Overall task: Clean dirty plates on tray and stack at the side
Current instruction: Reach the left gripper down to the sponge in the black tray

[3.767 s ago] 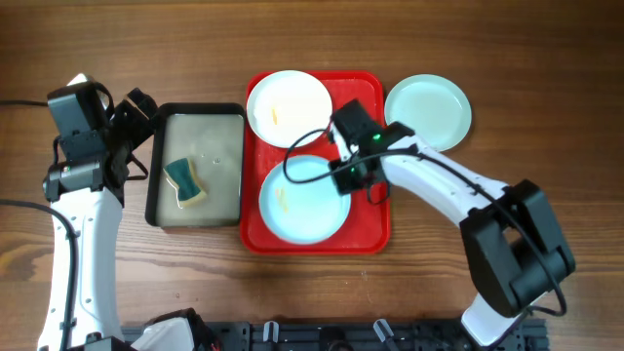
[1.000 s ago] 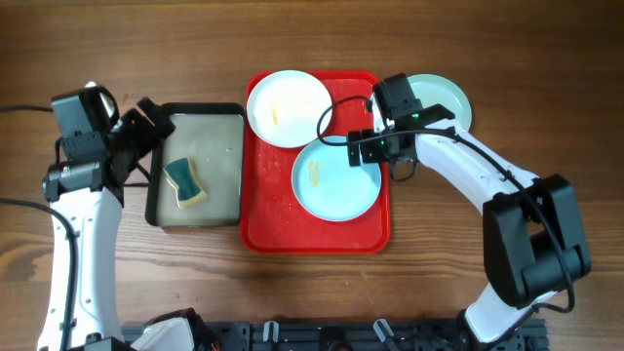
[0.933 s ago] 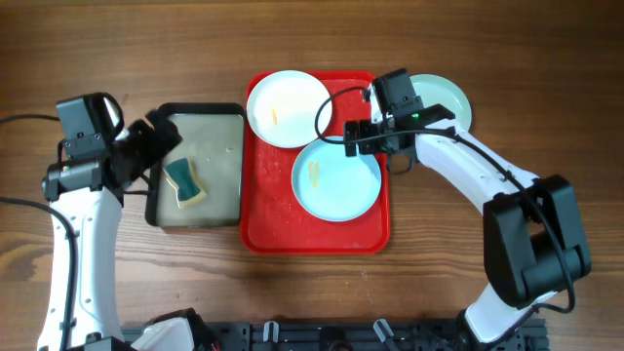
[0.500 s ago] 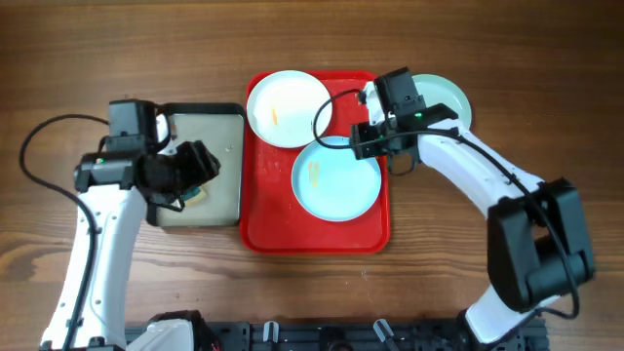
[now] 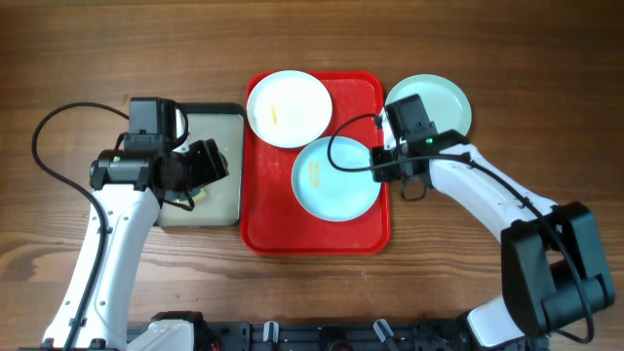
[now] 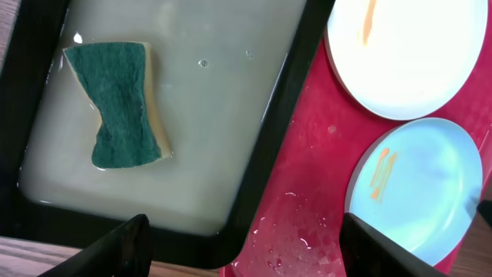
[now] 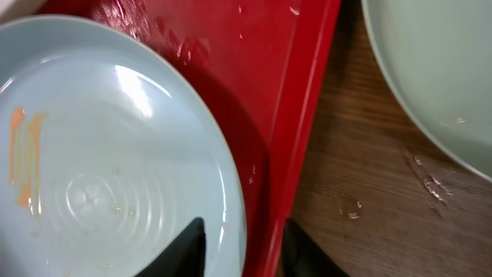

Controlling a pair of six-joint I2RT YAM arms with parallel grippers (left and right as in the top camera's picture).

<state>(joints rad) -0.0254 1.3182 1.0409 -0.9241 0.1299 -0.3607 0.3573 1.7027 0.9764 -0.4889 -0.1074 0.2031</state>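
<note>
The red tray (image 5: 255, 210) holds a white plate (image 5: 289, 107) at its top left and a pale blue plate (image 5: 336, 178) with an orange smear at its right. A second pale turquoise plate (image 5: 429, 105) lies on the table right of the tray. My right gripper (image 5: 382, 166) is part open. Its fingers (image 7: 246, 250) straddle the blue plate's right rim (image 7: 115, 154) and the tray's rim (image 7: 307, 115). My left gripper (image 5: 210, 166) is open and empty (image 6: 246, 250), above the black-rimmed tray.
A black-rimmed tray (image 5: 234, 112) of cloudy water stands left of the red tray. A green and yellow sponge (image 6: 123, 104) lies in it; my left arm mostly hides it from overhead. Water drops lie on the wood (image 7: 350, 208) by the red tray.
The blue plate was dragged right across the tray. My left arm swung in over the black-rimmed tray. My right gripper slid from the plate's upper right rim to its right rim.
</note>
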